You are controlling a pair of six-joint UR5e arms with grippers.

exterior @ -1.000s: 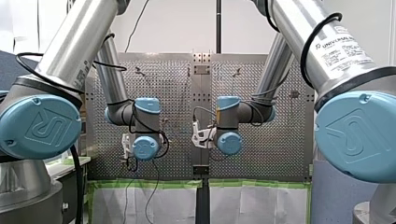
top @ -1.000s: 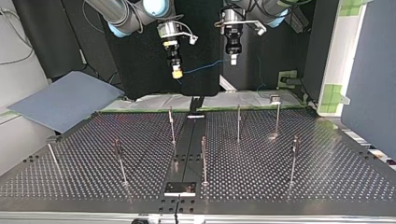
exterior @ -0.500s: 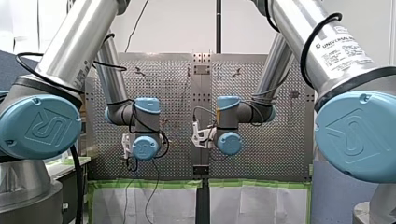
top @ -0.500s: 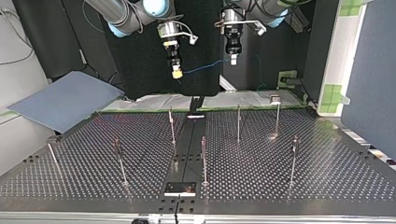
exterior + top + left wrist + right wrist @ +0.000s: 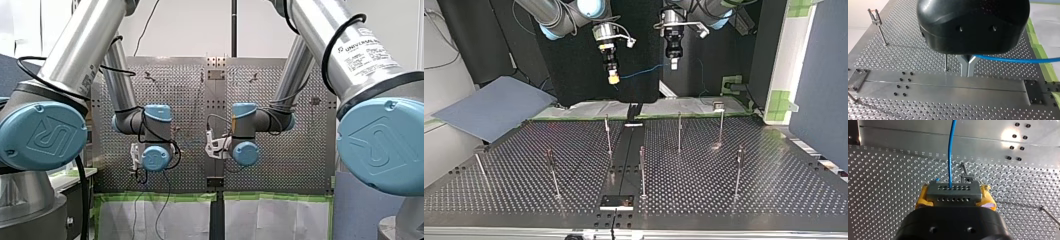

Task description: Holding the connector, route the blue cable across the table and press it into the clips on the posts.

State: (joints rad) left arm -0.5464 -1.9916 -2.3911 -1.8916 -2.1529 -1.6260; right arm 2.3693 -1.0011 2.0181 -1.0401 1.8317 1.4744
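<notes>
Two grippers high above table (image 5: 774,165), well apart from posts (image 5: 679,131). Your right gripper (image 5: 954,195) clamps connector (image 5: 953,187) in yellow pads (image 5: 989,197); left gripper (image 5: 968,67) pinches blue cable (image 5: 1018,60), strung between them. Lower both together, keep tension light.

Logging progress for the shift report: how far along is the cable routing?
Done: my right hand grips the connector; my left hand pinches the blue cable. In hand: the cable spans between both, high above the table. Left: all of it; the posts and clips are bare.
</notes>
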